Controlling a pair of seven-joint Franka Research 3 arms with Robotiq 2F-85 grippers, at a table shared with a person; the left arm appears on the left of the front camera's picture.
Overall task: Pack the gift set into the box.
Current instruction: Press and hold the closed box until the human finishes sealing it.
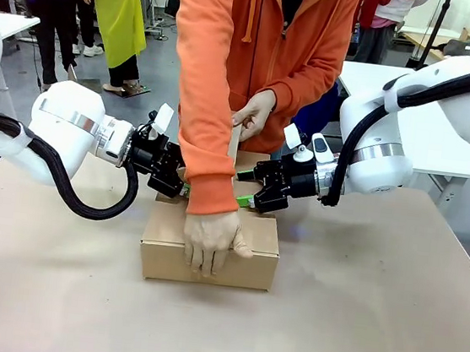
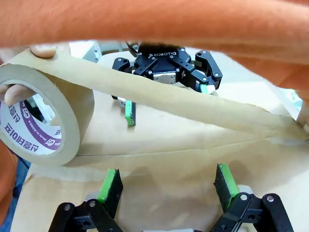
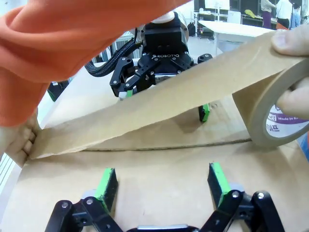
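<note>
In the front view we find the box (image 1: 209,254) closed, standing near the middle of the table (image 1: 370,327), its flaps folded down. The left gripper (image 1: 184,189) comes in over the box's left top edge and the right gripper (image 1: 243,200) over its right top edge; both rest at the level of the flaps. A person in an orange sleeve (image 1: 214,97) presses one hand (image 1: 210,241) on the front edge of the box, while the other hand (image 1: 255,114) holds a strip of brown tape (image 1: 233,146) raised above the far edge. We cannot see the gift set; the closed flaps hide the inside.

In the left wrist view we note the left gripper (image 2: 169,181) with its fingers spread apart, nothing between them, the green pads (image 2: 107,186) just above the flap surface. A roll of tape (image 2: 41,123) sits at the left, held by fingers, with its strip stretched across the box top. The right gripper (image 2: 166,96) faces us from the opposite edge, also spread.

In the right wrist view we record the right gripper (image 3: 161,181) released, fingers wide, empty, over the flaps. The tape roll (image 3: 275,111) is at the right, its strip running to the hand at the left edge. The left gripper (image 3: 164,104) stands opposite, spread
</note>
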